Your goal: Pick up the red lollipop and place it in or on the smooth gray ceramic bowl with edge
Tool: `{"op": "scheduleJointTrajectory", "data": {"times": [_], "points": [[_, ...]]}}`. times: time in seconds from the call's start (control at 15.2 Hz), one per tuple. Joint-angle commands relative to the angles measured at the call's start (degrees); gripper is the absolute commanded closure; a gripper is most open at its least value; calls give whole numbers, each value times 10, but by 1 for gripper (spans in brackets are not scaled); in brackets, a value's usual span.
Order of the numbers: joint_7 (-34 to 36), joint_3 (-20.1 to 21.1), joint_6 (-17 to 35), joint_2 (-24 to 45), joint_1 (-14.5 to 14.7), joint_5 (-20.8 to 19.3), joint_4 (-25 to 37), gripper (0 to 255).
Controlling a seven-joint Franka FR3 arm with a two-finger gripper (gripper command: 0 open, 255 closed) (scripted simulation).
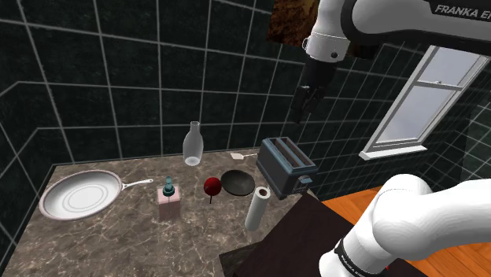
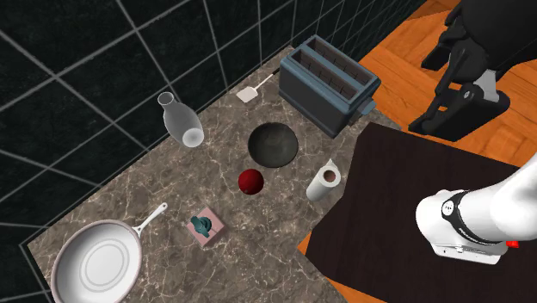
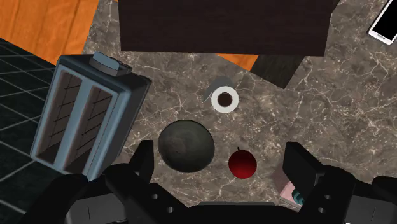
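Observation:
The red lollipop (image 1: 212, 186) (image 2: 250, 181) (image 3: 242, 164) stands on the marble counter (image 1: 118, 232), its round head beside a dark grey bowl (image 1: 237, 182) (image 2: 274, 143) (image 3: 185, 146). My black gripper (image 1: 304, 103) (image 2: 449, 114) (image 3: 219, 167) hangs high above the counter, over the toaster side. Its fingers stand apart, open, with nothing between them. In the wrist view the bowl and the lollipop lie far below, between the fingers.
A blue-grey toaster (image 1: 286, 164) (image 2: 330, 83) (image 3: 85, 116), a paper towel roll (image 1: 257, 208) (image 2: 324, 182) (image 3: 223, 98), a glass bottle (image 1: 193, 144) (image 2: 180, 120), a pink soap dispenser (image 1: 167, 201) (image 2: 206, 228), a white pan (image 1: 81, 194) (image 2: 97, 261) and a white spatula (image 2: 252, 90) share the counter. The dark stand (image 2: 379, 224) borders it.

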Motion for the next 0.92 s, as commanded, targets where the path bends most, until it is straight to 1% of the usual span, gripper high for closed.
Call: {"op": "scheduleJointTrajectory", "data": {"times": [0.0,0.46,0.86], "points": [[0,0,0,0,0,0,0,0],[-4,31,141,82,16,-22,-56,0],[5,60,260,180,20,-57,-76,0]]}}
